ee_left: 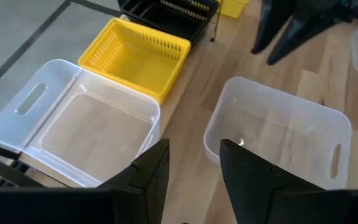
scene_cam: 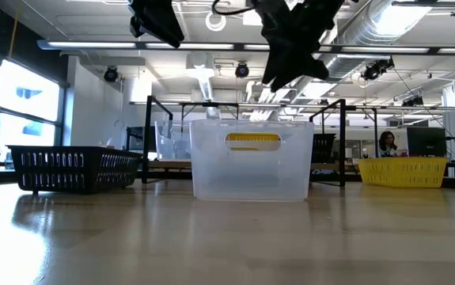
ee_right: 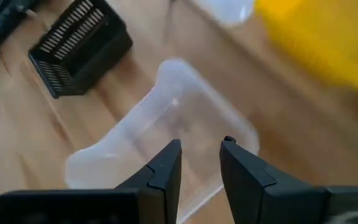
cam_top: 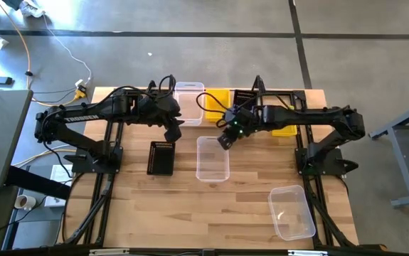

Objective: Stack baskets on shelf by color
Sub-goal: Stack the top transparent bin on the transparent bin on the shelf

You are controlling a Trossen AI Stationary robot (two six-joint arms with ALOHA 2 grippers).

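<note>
Two dark jointed arms (cam_top: pixel 104 110) (black cables looped)

Clear basket (cam_top: pixel 213 158) upright, mid-table

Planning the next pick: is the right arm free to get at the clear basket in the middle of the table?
Probably yes. The right tool hangs open just above the clear basket, which stands alone with nothing on it; the left tool is off to the side.

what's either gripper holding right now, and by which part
Nothing is held. The right gripper hangs open above the clear basket in mid-table without touching it; the left gripper, also open, hovers empty nearby.
</note>
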